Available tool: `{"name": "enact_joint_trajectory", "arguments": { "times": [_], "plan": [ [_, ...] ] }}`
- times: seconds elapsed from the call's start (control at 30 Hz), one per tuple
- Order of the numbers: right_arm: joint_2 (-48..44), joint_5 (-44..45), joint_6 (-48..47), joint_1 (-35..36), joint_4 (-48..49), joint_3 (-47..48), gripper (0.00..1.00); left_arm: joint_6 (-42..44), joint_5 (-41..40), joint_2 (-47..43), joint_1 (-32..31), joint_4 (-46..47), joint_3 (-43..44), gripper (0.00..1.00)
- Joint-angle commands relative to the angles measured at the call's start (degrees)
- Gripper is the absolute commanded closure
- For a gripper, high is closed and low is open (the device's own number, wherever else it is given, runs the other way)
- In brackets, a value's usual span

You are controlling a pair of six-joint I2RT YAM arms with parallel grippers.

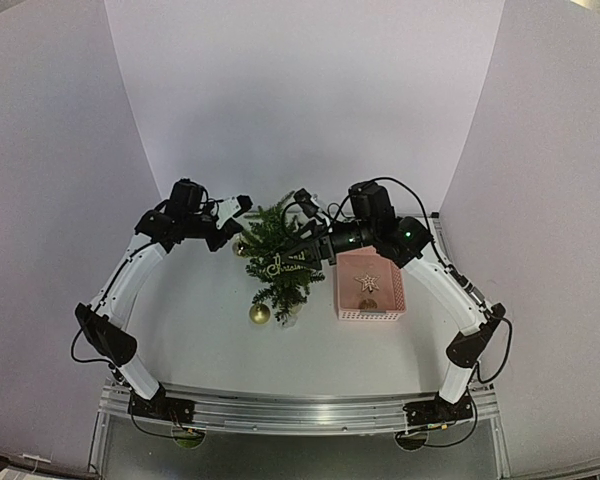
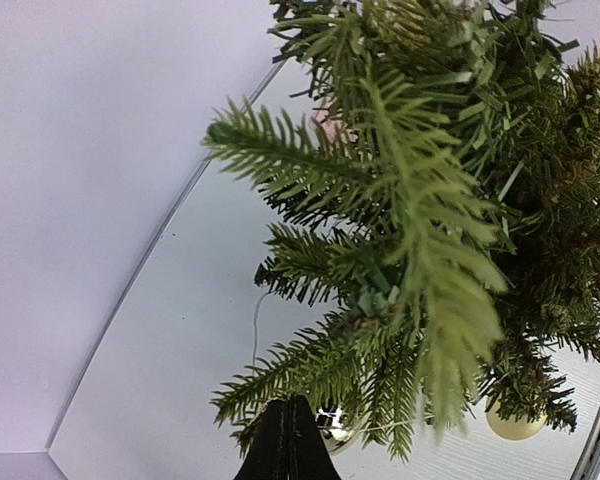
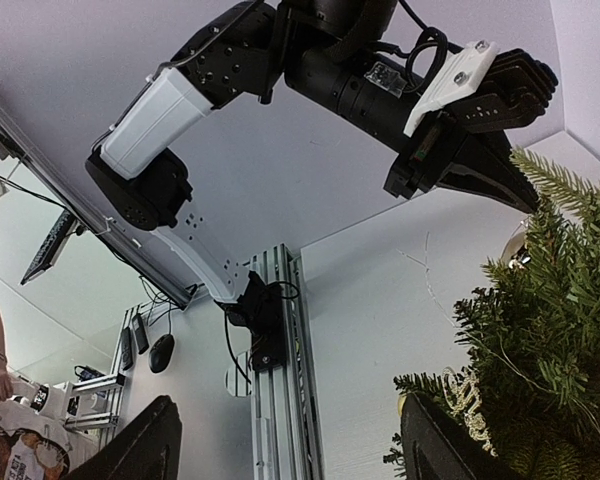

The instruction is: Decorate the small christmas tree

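Left gripper (image 2: 288, 420): it sits at the tree's left side with its black fingers pressed together to a point, low among the outer branches. A thin thread runs just above them; I cannot tell whether they pinch it.
Risk on the left: if those fingers do hold a hanging loop and pull away, I'd expect the branch to drag and the light tree to tip or slide.
Gold bauble (image 2: 332, 425): it hangs just beside the left fingertips, half hidden by needles. A nudge could knock it off its branch.
Small christmas tree (image 1: 278, 255): it stands upright on the table (image 1: 200, 330), between the two grippers and just left of the basket.
Front bauble (image 1: 259, 313): it hangs low on the tree's near side, close to the tabletop, and could roll away if it drops.
Script ornament (image 1: 285, 266): the gold lettering lies across the middle branches, close to the right arm's reach, so a careless pass could sweep it loose.
Right gripper (image 3: 288, 420): its jaws are spread wide and hold nothing, with the tree off to one side of them.
Pink basket (image 1: 352, 300): it sits right of the tree with a star ornament (image 1: 368, 283) inside, waiting. The right arm reaches over it and could catch its rim.
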Motion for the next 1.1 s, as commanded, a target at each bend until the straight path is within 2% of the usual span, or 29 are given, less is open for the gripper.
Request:
{"name": "enact_joint_trajectory", "arguments": {
  "times": [0.0,0.6,1.07],
  "plan": [
    [-1.12,-0.64,-0.74,-0.1,1.26,1.14,0.27,-1.54,0.11,-0.22,0.89,1.59,3.63,1.0],
    [-1.57,-0.51,-0.49,-0.1,1.33,0.62,0.27,-0.28,3.11,2.54,1.05,-1.25,6.09,1.0],
    [-1.51,-0.44,-0.47,-0.1,1.32,0.77,0.27,-0.01,5.47,1.11,1.03,-4.25,6.47,1.0]
  ]
}}
